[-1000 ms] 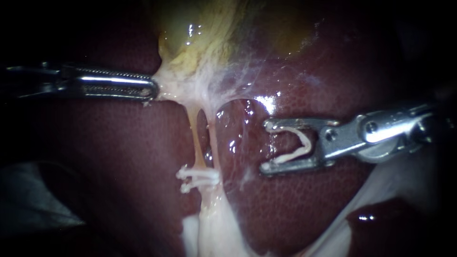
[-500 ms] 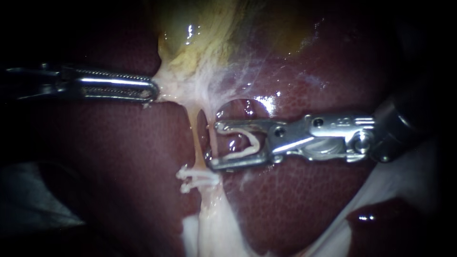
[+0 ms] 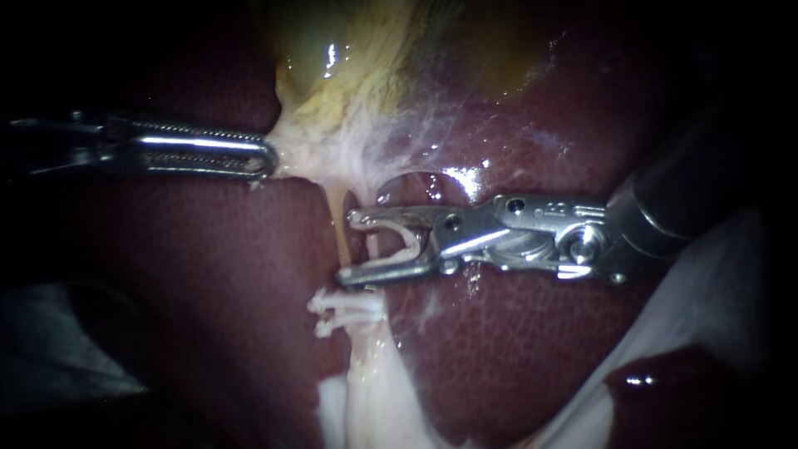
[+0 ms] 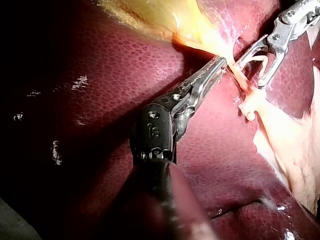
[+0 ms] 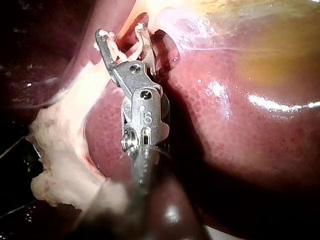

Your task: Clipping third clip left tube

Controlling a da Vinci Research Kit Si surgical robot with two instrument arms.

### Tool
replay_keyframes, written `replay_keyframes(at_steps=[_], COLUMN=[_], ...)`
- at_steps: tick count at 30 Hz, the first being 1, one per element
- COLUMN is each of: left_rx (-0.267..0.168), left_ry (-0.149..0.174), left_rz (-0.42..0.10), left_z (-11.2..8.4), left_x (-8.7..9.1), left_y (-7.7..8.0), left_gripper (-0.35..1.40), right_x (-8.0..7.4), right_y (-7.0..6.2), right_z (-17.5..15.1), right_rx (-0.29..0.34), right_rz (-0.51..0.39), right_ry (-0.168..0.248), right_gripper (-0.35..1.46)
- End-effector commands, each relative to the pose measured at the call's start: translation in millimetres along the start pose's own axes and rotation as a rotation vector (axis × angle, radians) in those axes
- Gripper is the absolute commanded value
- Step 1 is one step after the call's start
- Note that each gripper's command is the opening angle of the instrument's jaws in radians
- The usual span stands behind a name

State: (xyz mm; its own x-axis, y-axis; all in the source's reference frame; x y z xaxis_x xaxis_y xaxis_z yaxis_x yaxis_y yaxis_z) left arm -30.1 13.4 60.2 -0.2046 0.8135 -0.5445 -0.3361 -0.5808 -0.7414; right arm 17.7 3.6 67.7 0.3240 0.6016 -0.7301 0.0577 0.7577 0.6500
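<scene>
The slender steel left instrument point(image 3: 266, 158) has its narrow ridged pincer clamped on the pale stringy tissue point(image 3: 307, 154) just below the yellow-green gallbladder point(image 3: 357, 58), holding it taut over the dark red liver point(image 3: 208, 291). From there the thin yellowish left tube point(image 3: 338, 237) hangs down to two white fitted clips point(image 3: 349, 308) lower on the strands. The silver right instrument point(image 3: 349, 248) lies across the paler right tube point(image 3: 371, 248), which is partly hidden. Its pincer stands wide, both halves bearing on the open white U-shaped clip point(image 3: 413, 243) seated between them, and the tips reach the left tube just above the fitted clips. The step in hand looks like placement, with the clip not yet closed. Whether the left tube lies fully inside the pincer, or only against its tips, cannot be told. The next move probably calls for easing forward until that tube alone sits deep in the clip's throat, clear of the clips below, then squeezing it closed.
</scene>
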Motion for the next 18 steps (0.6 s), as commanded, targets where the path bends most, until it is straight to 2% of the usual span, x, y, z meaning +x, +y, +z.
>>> replay_keyframes(at_steps=[1,9,18], left_rx=[0.0,0.0,0.001], left_ry=[0.0,0.0,0.0], left_rz=[0.0,0.0,0.0], left_z=[0.0,0.1,0.2], left_x=[0.0,0.0,0.1], left_y=[0.0,0.0,0.0], left_gripper=[-0.35,-0.35,-0.35], right_x=[-0.2,-1.2,-0.5], right_y=[0.2,1.4,1.8], right_z=[0.0,1.2,3.9], right_rx=[-0.001,0.048,0.096], right_rz=[0.0,0.014,0.054], right_ry=[-0.001,-0.002,0.073], right_gripper=[0.5,0.5,0.5])
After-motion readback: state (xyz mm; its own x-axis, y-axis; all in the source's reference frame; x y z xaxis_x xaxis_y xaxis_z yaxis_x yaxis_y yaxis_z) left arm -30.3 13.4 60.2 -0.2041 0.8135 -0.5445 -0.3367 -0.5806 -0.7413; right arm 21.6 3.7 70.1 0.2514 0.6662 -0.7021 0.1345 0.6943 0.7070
